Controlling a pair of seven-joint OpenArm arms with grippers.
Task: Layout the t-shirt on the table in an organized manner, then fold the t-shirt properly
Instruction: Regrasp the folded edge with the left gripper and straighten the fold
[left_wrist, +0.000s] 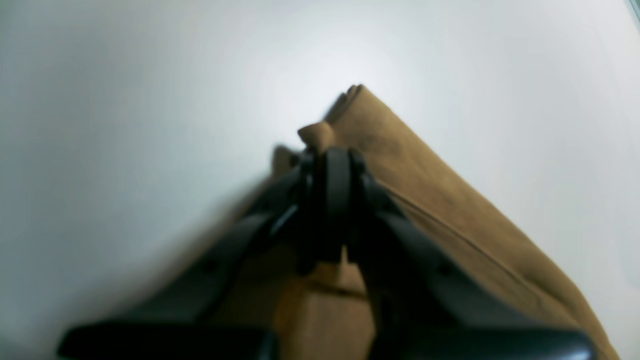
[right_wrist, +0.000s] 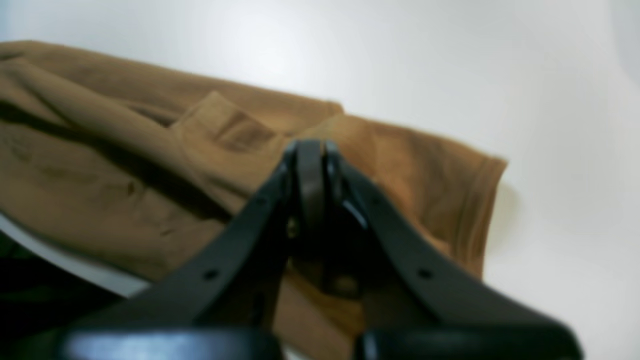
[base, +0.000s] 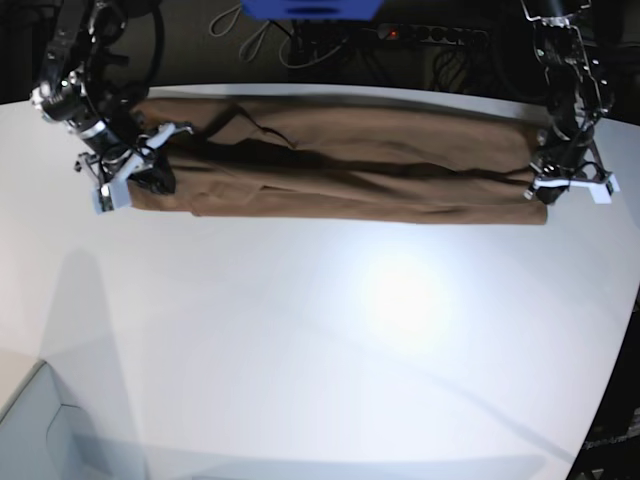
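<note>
While the t-shirt (base: 340, 165) lies stretched along the table (base: 320, 330), left claw (left_wrist: 332, 167) and right claw (right_wrist: 312, 165) each pinch its cloth.

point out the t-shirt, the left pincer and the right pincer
t-shirt (base: 340, 170), base view, middle of the folded body
left pincer (base: 552, 185), base view, tips at the shirt's end
right pincer (right_wrist: 311, 165), right wrist view, closed tips
</note>
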